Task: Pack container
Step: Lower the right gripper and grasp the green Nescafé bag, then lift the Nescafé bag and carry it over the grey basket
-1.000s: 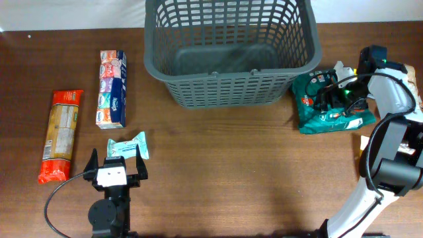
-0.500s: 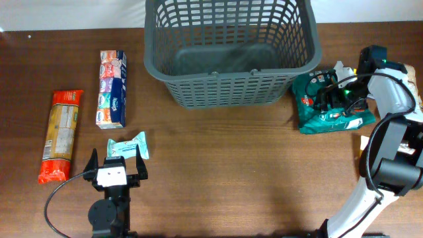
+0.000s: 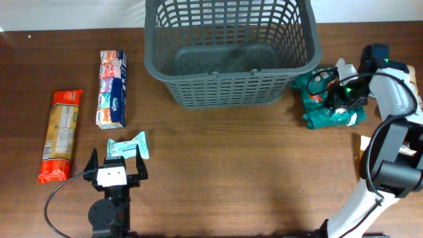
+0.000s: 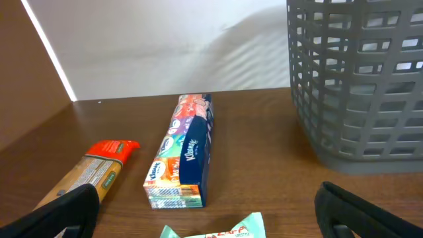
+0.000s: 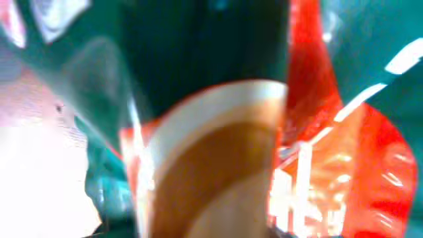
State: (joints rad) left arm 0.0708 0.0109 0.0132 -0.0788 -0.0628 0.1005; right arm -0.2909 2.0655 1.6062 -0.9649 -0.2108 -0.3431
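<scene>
1. Lower left: the left gripper [image 3: 117, 158] stood with jaws apart, holding nothing, just below one teal sachet [image 3: 129, 146].
2. Left side: one pasta packet [image 3: 59, 135] and one tissue pack [image 3: 112, 88] lay lengthwise up the frame.
3. Right edge: I judged the right gripper [image 3: 336, 92] clamped on one bunched green bag [image 3: 324, 112].
4. Upper centre: one container [image 3: 231, 92], long axis left-right, lay just left of those jaws, so the right arm was nearer.

Right gripper [image 3: 334, 93] seemingly tight on green packet [image 3: 326, 116] (crumpled), beside container [image 3: 231, 84].
</scene>
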